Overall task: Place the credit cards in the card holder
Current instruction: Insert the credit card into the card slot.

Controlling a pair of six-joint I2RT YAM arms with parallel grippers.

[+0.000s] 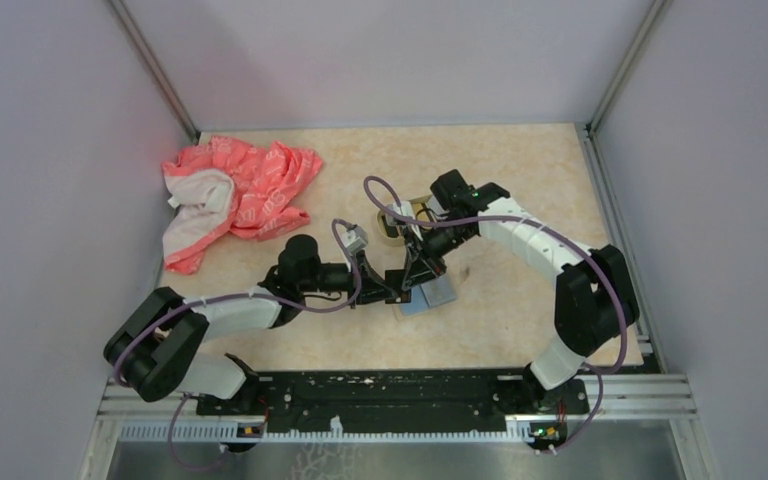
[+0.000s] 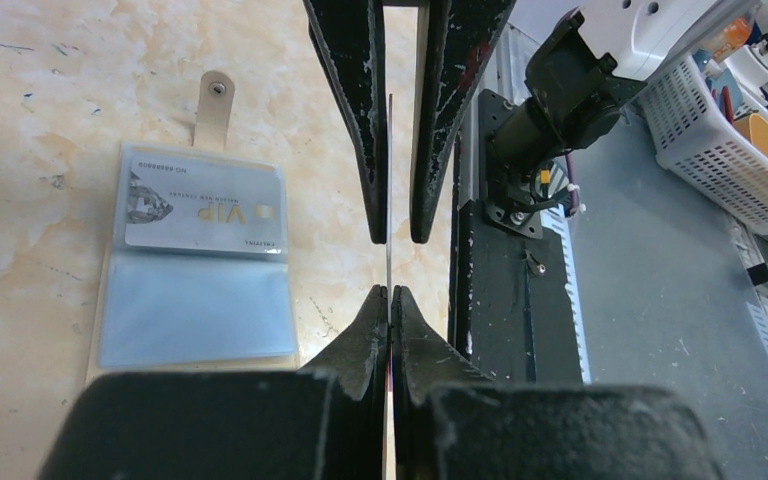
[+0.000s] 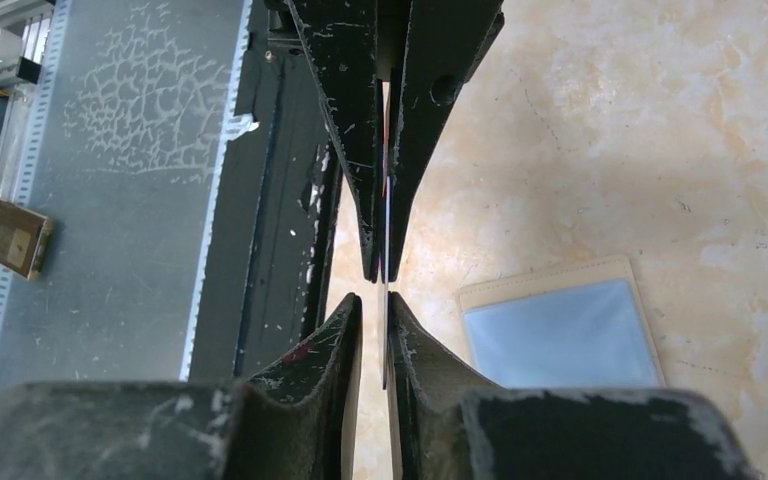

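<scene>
Between tips of left tool [image 2: 390, 292], a card [image 2: 389, 262] edge-on.

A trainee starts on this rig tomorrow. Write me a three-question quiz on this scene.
1. True or false: the left claw is shut on a card that is seen edge-on.
2. In the left wrist view, the card holder pocket nearer the snap tab holds: A) a silver VIP card; B) a plain tan card; C) nothing.
3. Fill in: the crumpled pink cloth lies near the far ____ corner of the table.

Key: 1 true; 2 A; 3 left.
</scene>
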